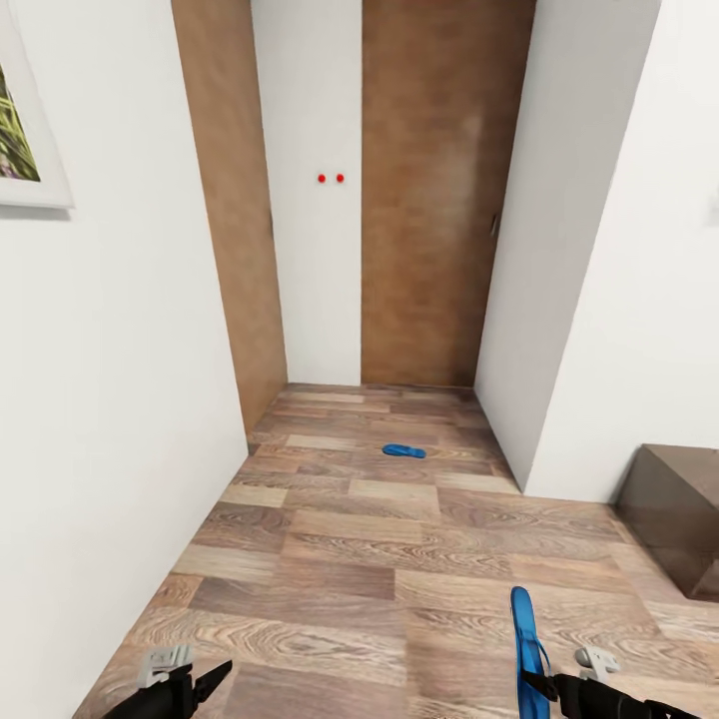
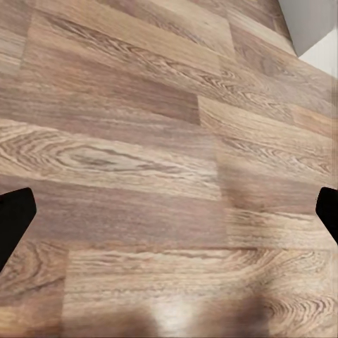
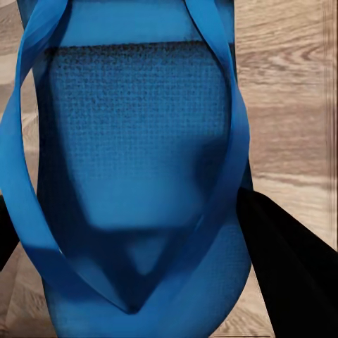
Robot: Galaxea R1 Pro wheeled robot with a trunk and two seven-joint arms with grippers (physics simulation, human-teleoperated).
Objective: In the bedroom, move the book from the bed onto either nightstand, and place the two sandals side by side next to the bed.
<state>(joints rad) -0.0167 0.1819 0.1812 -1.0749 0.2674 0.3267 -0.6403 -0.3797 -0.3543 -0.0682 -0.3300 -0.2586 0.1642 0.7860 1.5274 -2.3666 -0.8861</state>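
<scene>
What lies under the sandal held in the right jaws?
Wood-plank floor shows around the held sandal. The floor straight beneath it is covered by its sole.

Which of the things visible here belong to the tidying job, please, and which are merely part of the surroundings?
Part of the job:
- sandal in the right claw, held
- second sandal, lying on the floor down the corridor

Just there:
- framed picture on the left wall
- brown wooden door
- dark brown cabinet at right
- empty left claw
</scene>
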